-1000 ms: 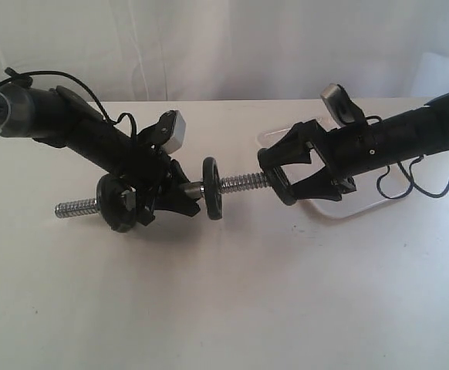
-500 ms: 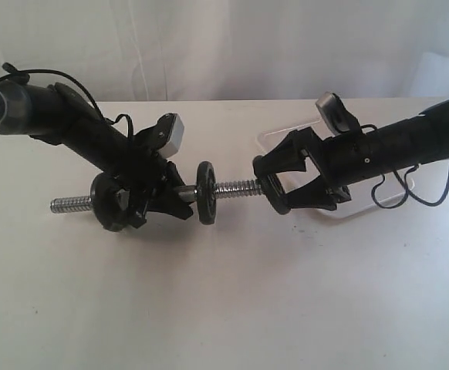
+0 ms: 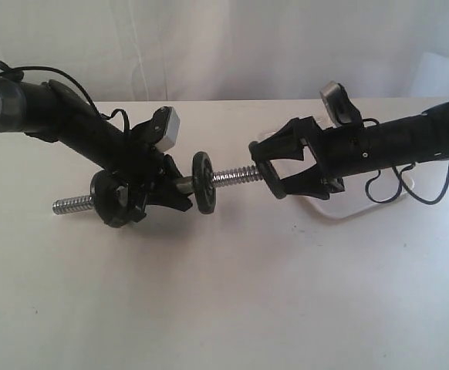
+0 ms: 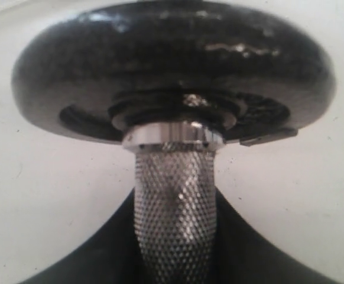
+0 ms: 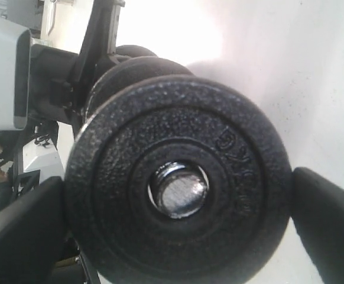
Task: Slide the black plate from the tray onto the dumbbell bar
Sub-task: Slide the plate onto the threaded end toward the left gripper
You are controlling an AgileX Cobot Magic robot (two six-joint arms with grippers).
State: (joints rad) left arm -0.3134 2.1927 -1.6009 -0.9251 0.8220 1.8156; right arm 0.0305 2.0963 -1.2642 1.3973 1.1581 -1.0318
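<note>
My left gripper (image 3: 177,193) is shut on the knurled middle of the chrome dumbbell bar (image 3: 232,176), holding it above the table with its right end slightly higher. Two black plates sit on the bar, one left of that gripper (image 3: 113,199) and one right of it (image 3: 204,183). My right gripper (image 3: 267,169) is shut on the rim of a third black plate (image 5: 119,177). That plate meets the bar's right threaded end, and the bar tip (image 5: 178,190) shows inside its centre hole. In the left wrist view the bar (image 4: 172,207) runs out between the jaws to a plate (image 4: 172,65).
The white tray (image 3: 348,210) lies under and behind my right arm, mostly hidden by it. A white cloth backdrop rises behind the pale table (image 3: 224,308). Loose cables hang from both arms.
My right gripper has carried its plate left and slightly up onto the bar's right tip. The left arm has held the bar nearly still.
</note>
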